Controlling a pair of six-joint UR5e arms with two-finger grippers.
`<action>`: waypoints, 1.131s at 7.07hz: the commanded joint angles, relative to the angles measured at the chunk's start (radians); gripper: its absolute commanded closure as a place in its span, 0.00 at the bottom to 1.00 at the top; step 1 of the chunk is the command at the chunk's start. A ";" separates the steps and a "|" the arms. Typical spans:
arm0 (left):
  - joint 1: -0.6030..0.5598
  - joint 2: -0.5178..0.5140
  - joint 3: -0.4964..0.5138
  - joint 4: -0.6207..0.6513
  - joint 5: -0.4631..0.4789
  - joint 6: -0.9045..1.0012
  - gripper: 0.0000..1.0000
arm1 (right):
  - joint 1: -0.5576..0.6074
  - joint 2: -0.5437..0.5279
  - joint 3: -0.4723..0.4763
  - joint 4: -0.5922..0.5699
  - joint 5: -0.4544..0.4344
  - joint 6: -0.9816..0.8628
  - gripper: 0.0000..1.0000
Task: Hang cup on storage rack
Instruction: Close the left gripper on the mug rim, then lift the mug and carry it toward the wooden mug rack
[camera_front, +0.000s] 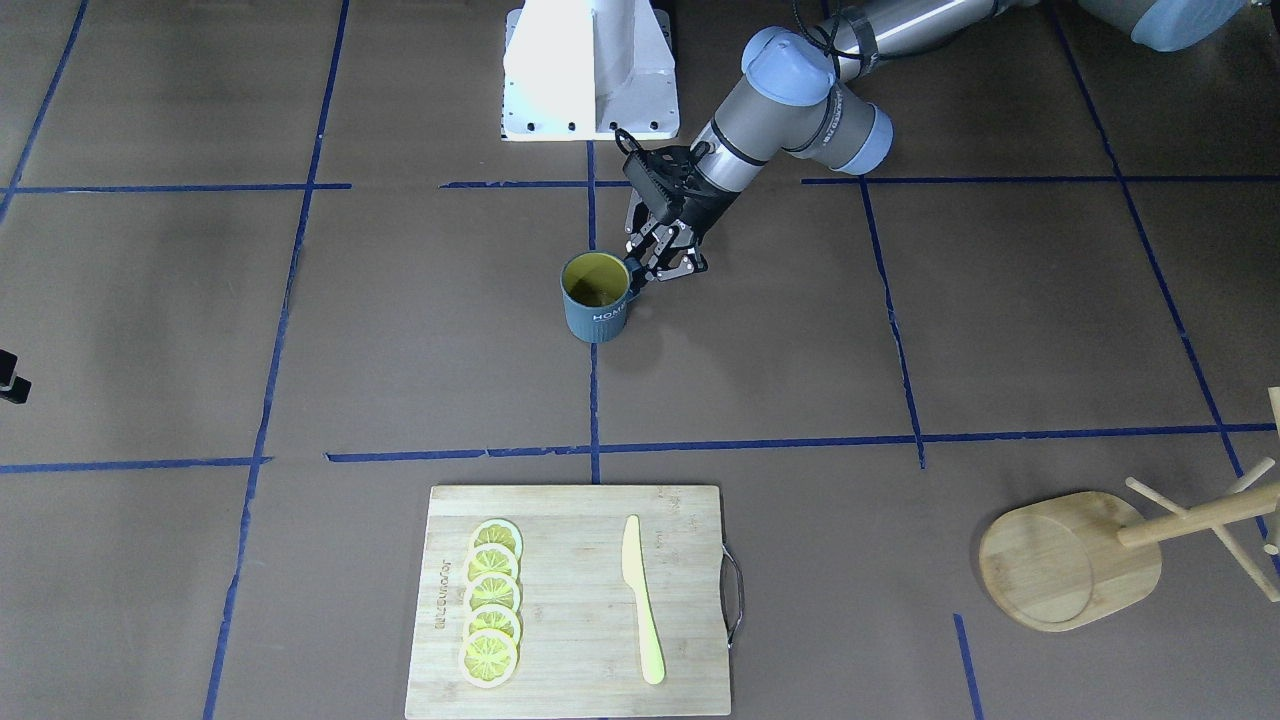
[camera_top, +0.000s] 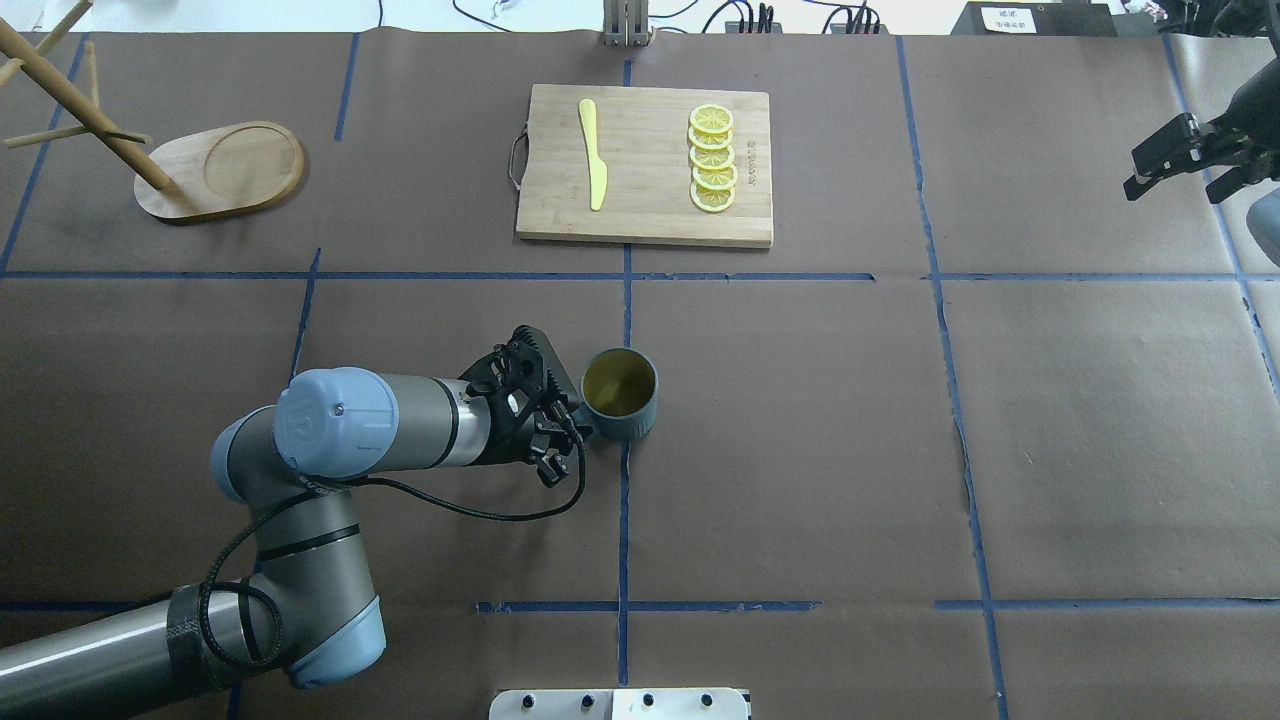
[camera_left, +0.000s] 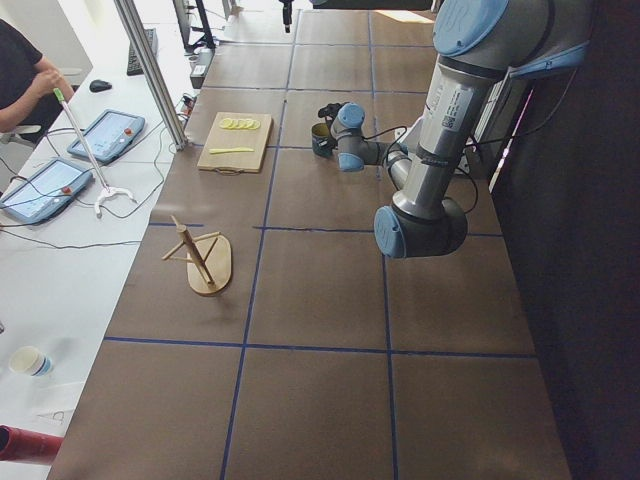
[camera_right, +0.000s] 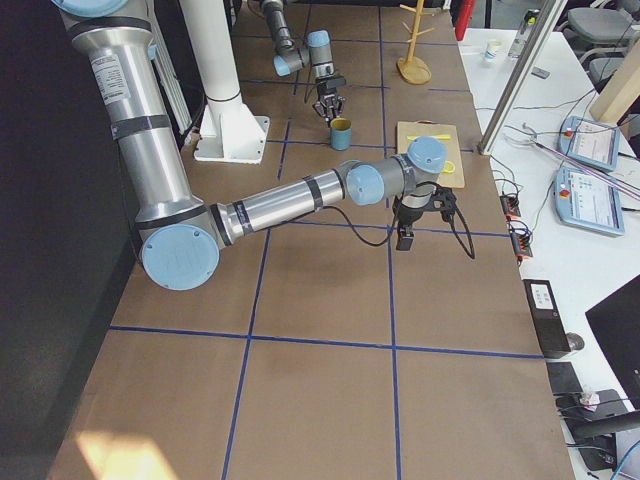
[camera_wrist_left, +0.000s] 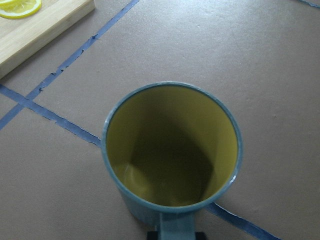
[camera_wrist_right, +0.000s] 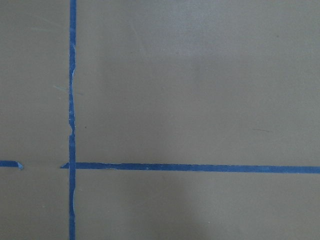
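**Cup held by its handle; lifting and hanging yet to come**

Front-facing view: the cup (camera_front: 597, 300) is standing upright, mouth up, near the middle of the table (camera_front: 850, 340). The left gripper (camera_front: 640, 278) is slanting down onto the handle, which is pointing mostly toward the robot's left. The rack (camera_front: 1070, 560) is sitting well apart, at the operators' edge on the robot's left, with nothing on its pegs. The board (camera_front: 580, 560), carrying lemon slices (camera_front: 492, 602) and a knife (camera_front: 640, 600), is lying along that same edge.

Overhead view: the straight way from cup to rack is running over bare table, and the board is lying off to one side of it. The right gripper (camera_top: 1175, 180) is hanging at the far right edge with its fingers spread, holding nothing and well out of the way.

Left side view: the rack is standing upright close to the table's edge, its pegs angling upward. By my judgement, room is tight on that outer side.

Right side view: the cup is showing small and far, with open table all round it.

Left wrist view: the camera is looking into the yellow-green inside. The handle is sitting at the bottom edge with a dark fingertip (camera_wrist_left: 200, 234) touching it on either side. I am reading that as the fingers pinching the handle.

Right wrist view: only bare table and blue tape (camera_wrist_right: 71, 100) are showing.

Judged from this, the grasp alone is made. Lifting, carrying, tilting and threading the handle over a peg are all left to do.
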 joint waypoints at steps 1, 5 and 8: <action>-0.031 -0.001 -0.014 0.007 -0.008 -0.002 1.00 | 0.000 -0.004 0.014 0.000 0.013 0.008 0.00; -0.173 0.000 -0.070 0.010 -0.100 -0.443 1.00 | 0.008 -0.007 0.039 0.002 0.018 0.007 0.00; -0.348 0.000 -0.061 -0.008 -0.143 -0.694 1.00 | 0.035 -0.008 0.049 0.002 0.029 -0.006 0.00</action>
